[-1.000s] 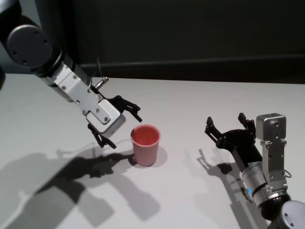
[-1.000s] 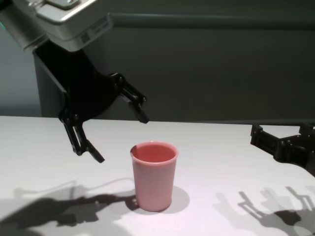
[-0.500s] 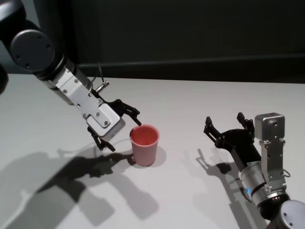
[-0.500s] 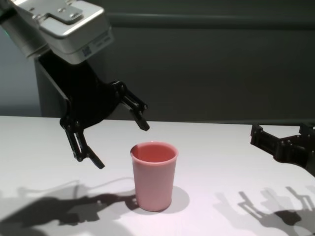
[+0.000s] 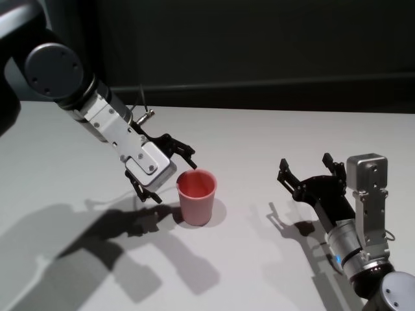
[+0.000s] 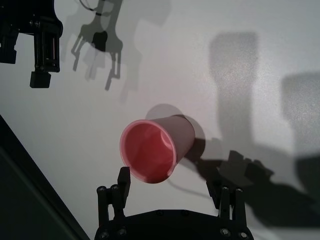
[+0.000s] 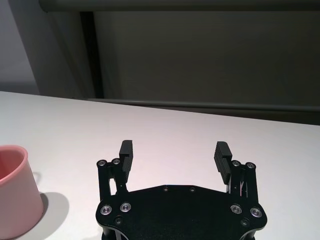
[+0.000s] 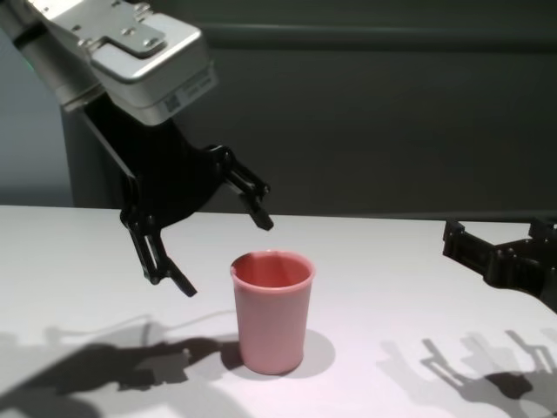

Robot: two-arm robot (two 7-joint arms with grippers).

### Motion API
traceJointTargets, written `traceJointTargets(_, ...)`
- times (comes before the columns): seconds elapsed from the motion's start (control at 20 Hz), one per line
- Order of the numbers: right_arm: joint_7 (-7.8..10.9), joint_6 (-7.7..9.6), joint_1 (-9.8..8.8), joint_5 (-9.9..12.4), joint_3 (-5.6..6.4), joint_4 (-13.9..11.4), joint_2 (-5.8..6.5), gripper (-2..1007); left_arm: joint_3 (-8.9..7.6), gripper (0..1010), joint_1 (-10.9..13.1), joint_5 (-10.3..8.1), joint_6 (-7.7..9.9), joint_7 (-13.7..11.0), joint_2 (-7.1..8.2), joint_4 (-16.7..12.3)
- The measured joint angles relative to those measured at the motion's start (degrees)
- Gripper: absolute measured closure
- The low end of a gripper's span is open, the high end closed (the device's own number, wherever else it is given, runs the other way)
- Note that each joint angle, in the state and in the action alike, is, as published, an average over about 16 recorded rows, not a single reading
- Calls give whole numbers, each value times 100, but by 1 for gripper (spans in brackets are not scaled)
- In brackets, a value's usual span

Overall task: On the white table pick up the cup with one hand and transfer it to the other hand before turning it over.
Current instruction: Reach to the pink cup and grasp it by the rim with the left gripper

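Item: pink plastic cup (image 5: 196, 196), tapered, no handle. Stands upright, mouth up, on the white table (image 5: 272, 136), roughly midway between the table's left and right edges and well in from its far edge.

Left gripper (image 5: 170, 171): jaws spread wide, empty. Hangs just beside the cup on its left, angled down toward the rim; one finger reaches above the rim's far side and the other sits lower on the near left (the left wrist view shows the cup's mouth between the two fingers, with no contact visible).

Right gripper (image 5: 310, 176): jaws fully apart, empty. Held low over the table toward its right edge, well apart from the cup, fingers pointing toward the far edge.

Progress: early. Judging by the cup's seat on the table, nothing has been lifted. Outstanding: closing on the cup, raising it, handing it across to the other gripper, and turning it over. The current step appears to be the approach for the first grasp.
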Motion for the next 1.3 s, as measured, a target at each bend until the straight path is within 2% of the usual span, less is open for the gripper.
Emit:
traceJointTargets(0.5, 0, 0, 0, 0, 0, 0, 0, 3, 191, 9, -30, 41, -133, 94, -45, 56)
traceJointTargets(1.1, 0, 0, 0, 0, 0, 0, 0, 3, 518, 9, -137, 487, -460, 378, -131, 202)
traceJointTargets(1.3, 0, 0, 0, 0, 0, 0, 0, 3, 598, 9, -167, 570, -518, 444, -174, 262)
